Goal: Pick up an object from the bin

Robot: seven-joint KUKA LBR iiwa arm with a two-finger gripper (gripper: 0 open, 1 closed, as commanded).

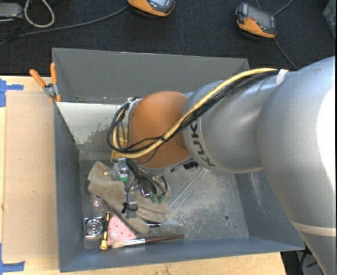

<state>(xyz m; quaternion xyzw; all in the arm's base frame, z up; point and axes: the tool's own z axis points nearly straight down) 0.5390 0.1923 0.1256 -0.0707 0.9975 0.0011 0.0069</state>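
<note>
My gripper (127, 198) hangs under the orange wrist cover, low over the left front part of the bin. Its tip is down on a crumpled beige cloth (105, 187) that spreads to its left and beneath it. Just in front of the cloth lies a pink wedge-shaped sponge (121, 228). A thin brush with a brown handle (154, 240) rests along the front wall. To the gripper's right a clear plastic rod (186, 190) lies slanted on the bin floor.
A small shiny square metal piece (92, 227) and a yellow-handled tool (105, 232) sit in the front left corner. The arm and its cover hide the bin's middle and right. Bare dusty floor shows at the front right.
</note>
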